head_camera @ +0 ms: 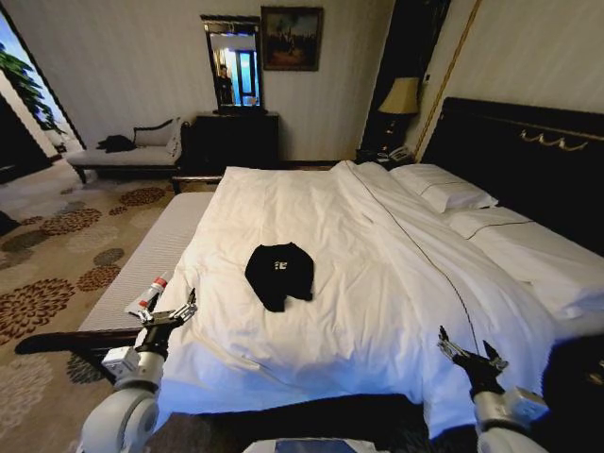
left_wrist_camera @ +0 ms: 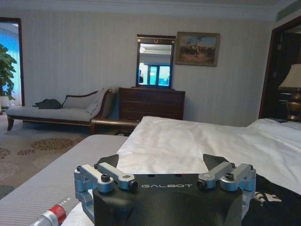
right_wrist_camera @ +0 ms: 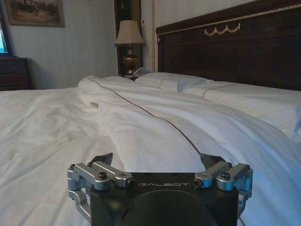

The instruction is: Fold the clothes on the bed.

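The clothes, a black T-shirt (head_camera: 279,272) with a small white print, lie crumpled in the middle of the bed (head_camera: 377,302) on the white duvet. My left gripper (head_camera: 168,314) hovers open at the bed's near left corner, short of the shirt. From the left wrist view its fingers (left_wrist_camera: 109,165) are spread, and the shirt (left_wrist_camera: 277,202) lies just past them to one side. At the near right edge of the bed my right gripper (head_camera: 469,355) is open too. The right wrist view has its fingers (right_wrist_camera: 102,160) apart over bare duvet (right_wrist_camera: 141,127).
A red-and-white cylinder (head_camera: 151,291) lies on the grey striped bench (head_camera: 160,245) along the bed's left side. Pillows (head_camera: 444,189) and a dark headboard (head_camera: 528,160) are on the right. A chaise longue (head_camera: 123,156), dresser (head_camera: 236,140) and lamp (head_camera: 401,97) stand by the far wall.
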